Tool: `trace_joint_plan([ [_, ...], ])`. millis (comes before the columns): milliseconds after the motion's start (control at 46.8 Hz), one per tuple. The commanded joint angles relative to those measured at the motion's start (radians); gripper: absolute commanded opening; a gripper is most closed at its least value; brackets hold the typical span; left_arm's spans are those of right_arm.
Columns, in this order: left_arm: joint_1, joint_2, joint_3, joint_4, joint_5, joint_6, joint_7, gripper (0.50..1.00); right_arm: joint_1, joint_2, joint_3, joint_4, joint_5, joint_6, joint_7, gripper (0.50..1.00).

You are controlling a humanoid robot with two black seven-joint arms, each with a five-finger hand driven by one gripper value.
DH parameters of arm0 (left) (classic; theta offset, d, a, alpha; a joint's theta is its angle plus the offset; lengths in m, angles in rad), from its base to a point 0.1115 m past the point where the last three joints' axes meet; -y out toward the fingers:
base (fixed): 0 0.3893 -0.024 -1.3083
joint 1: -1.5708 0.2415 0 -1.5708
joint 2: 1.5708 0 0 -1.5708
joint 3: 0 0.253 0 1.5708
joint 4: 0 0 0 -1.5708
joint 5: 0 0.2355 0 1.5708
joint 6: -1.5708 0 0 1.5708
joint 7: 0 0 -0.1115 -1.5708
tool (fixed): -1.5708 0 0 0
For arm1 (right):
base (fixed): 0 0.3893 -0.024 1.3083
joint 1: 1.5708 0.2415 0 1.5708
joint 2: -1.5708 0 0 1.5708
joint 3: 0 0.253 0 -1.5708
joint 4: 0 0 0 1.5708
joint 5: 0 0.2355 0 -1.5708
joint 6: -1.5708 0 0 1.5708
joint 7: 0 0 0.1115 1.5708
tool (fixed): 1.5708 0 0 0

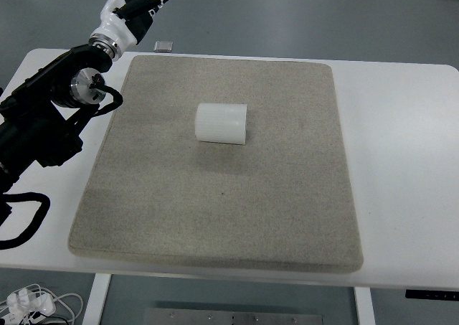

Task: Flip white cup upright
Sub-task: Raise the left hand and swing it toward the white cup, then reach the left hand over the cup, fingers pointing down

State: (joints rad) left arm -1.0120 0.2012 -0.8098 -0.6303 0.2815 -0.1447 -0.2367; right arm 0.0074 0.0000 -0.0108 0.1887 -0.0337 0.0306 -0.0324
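Cables: white cords (32,301) lie on the floor at the lower left, below the table edge.
Table: white top (401,145) carrying a grey mat (215,217).
Cup: white cup (221,123) lies on its side near the middle of the mat, nothing touching it.
Left hand: (138,6) raised beyond the table's far-left corner, well apart from the cup, fingers loosely spread, holding nothing.
Small object: grey square (163,46) just past the far edge.

Black arm, white-and-black hand.
The left arm (43,117) is clad in black, with looped cables; the left hand (136,6) is joined by a silver wrist ring.
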Motion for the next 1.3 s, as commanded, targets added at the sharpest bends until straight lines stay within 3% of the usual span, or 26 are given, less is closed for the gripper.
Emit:
trace_joint_plan([
  [0,0.001,0.0,0.001,-0.058,0.125,0.001,0.0,0.994,0.0,0.0,0.0,0.0,0.0,0.0,0.0,0.952],
  [556,-0.003,0.087,0.202,-0.348,0.823,-0.013,0.017,0.994,0.0,0.0,0.0,0.0,0.0,0.0,0.0,0.952],
  [727,-0.074,0.144,0.36,-0.374,0.917,-0.033,0.023,0.996,0.0,0.0,0.0,0.0,0.0,0.0,0.0,0.952],
  [1026,-0.138,0.164,0.377,-0.371,0.886,-0.243,0.22,0.994,0.0,0.0,0.0,0.0,0.0,0.0,0.0,0.952],
  [1133,-0.151,0.162,0.385,-0.365,0.858,-0.257,0.283,0.994,0.0,0.0,0.0,0.0,0.0,0.0,0.0,0.952],
  [1283,-0.158,0.153,0.396,-0.356,0.858,-0.269,0.307,0.994,0.0,0.0,0.0,0.0,0.0,0.0,0.0,0.952],
])
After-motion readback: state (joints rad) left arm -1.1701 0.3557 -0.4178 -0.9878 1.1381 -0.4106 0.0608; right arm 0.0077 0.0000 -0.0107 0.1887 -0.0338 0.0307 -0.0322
